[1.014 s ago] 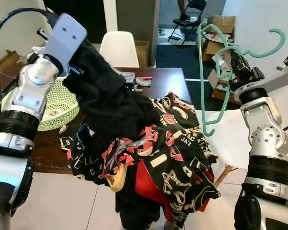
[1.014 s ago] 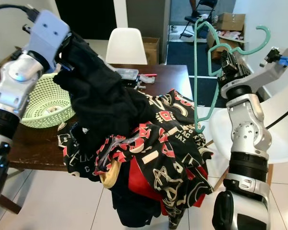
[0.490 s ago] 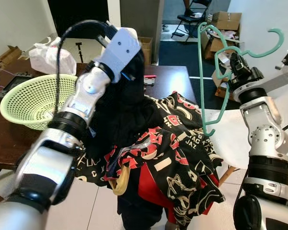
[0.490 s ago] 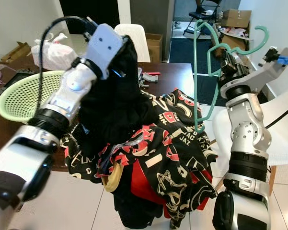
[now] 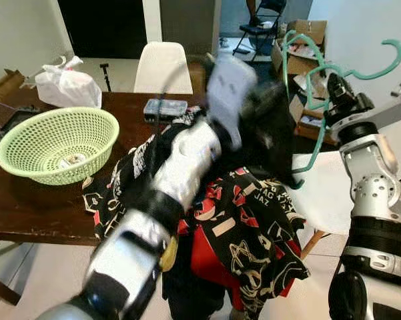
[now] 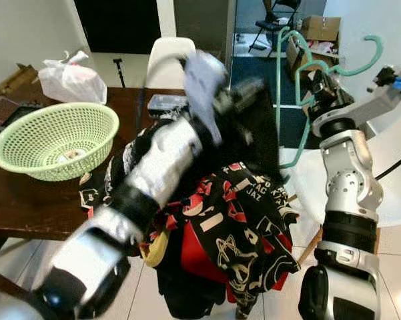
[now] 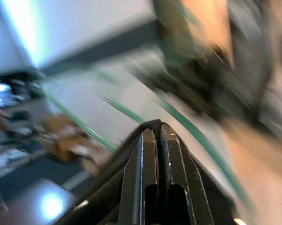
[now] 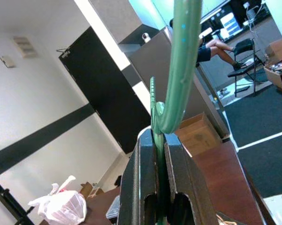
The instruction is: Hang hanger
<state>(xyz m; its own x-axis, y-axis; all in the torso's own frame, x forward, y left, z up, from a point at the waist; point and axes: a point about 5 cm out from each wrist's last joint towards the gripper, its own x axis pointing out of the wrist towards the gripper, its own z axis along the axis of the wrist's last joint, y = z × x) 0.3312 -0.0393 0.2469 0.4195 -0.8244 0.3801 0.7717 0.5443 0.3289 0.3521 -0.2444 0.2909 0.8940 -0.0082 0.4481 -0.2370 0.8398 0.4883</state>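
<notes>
Hanger (image 5: 320, 73) in right pincer (image 5: 338, 93)

Green hanger (image 5: 311, 80) upright, beside black garment (image 5: 270, 137).

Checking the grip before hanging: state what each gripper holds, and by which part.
Right gripper: green hanger, pinched just below the hook. Left gripper: shut on black cloth; which part cannot be told.

Prob. "JAZ" on patterned cloth (image 5: 253, 220)
</notes>
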